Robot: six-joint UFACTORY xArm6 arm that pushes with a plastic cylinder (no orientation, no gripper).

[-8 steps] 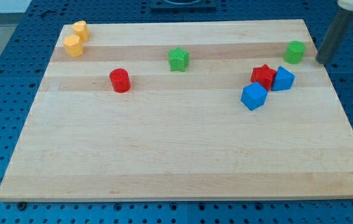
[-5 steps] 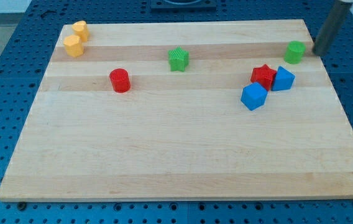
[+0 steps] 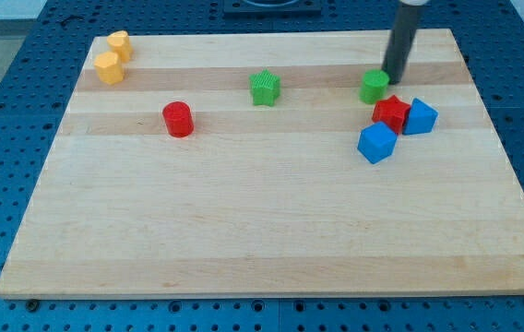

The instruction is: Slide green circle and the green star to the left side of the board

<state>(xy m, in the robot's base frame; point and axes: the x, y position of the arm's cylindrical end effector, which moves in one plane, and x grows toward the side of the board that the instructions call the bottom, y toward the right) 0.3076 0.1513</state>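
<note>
The near half of the wooden board (image 3: 271,231), toward the view's bottom, is bare wood from edge to edge, with open room across its whole width.

Farther up, on the view's right, a blue cube (image 3: 377,143) sits lowest of a small cluster. Just above it are a red star (image 3: 391,113) and a second blue block (image 3: 420,116), the two touching side by side. On the view's left at about the same depth, a red cylinder (image 3: 178,119) stands alone, well apart from everything else.

Beyond that, the green star (image 3: 265,88) sits near the middle of the board, with a clear lane of wood running from it toward the left edge, above the red cylinder. The green circle (image 3: 374,86) lies to the view's right of the star, just above the red star and very close to it. My tip (image 3: 394,82) stands right at the green circle's right side, touching or nearly so, with the dark rod rising up and out of the view's top. The arm has no claw, so there is nothing to open or close and nothing held; the rod only leans against the block's side.

At the far left corner, two yellow blocks (image 3: 113,57) sit together, touching, close to the board's top and left edges.
</note>
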